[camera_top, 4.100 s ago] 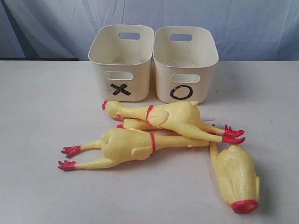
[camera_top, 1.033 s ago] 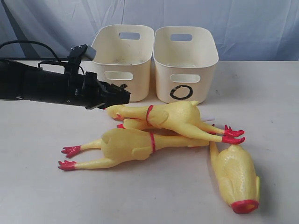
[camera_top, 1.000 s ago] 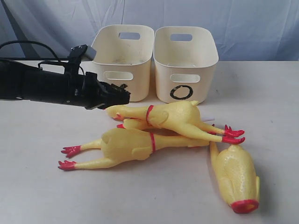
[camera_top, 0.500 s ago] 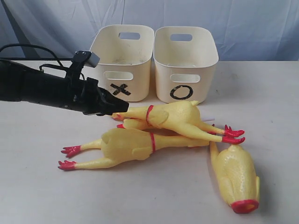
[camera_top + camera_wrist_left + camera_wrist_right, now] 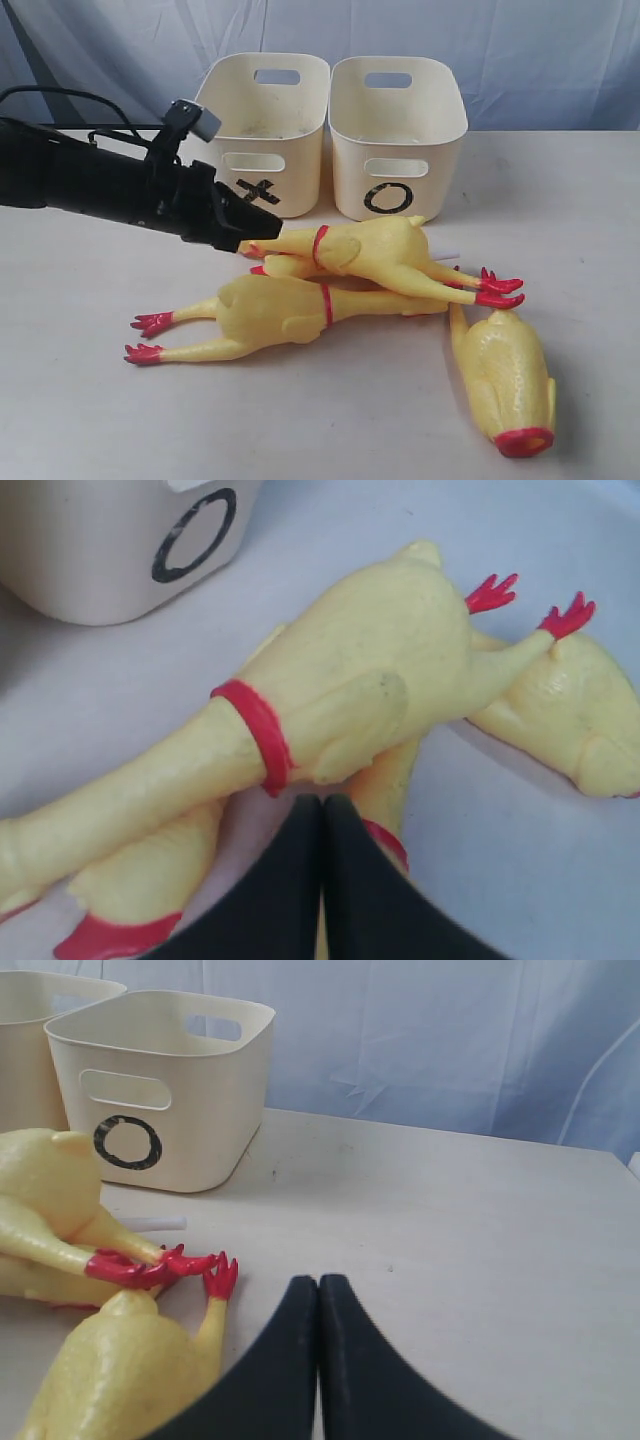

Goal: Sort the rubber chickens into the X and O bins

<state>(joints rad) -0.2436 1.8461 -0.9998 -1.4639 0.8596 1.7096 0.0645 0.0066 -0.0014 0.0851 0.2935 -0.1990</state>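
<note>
1. Well, the top chicken (image 5: pixel 365 255) lies on the table (image 5: pixel 90 410), just in front of the X bin (image 5: pixel 262 110) and the O bin (image 5: pixel 400 120). It rests across the low chicken (image 5: pixel 270 310). A third chicken (image 5: pixel 505 380) lies apart on the right side.
2. We see its long body run side to side in the exterior view, with the head to the left and the red feet to the right.
3. The left gripper (image 5: pixel 250 238) is right at the head end. In the left wrist view the neck and its red band (image 5: pixel 255 730) slant across just past the fingertips.
4. Its fingers are pressed tight together and hold nothing. We think they must spread before they can grab the neck.
5. The right gripper (image 5: pixel 318 1285) is pressed together too, with nothing in it. It sits by the third chicken, so the left arm is nearer to the top one.
6. As far as we can see, no chicken is in a bin yet.
</note>
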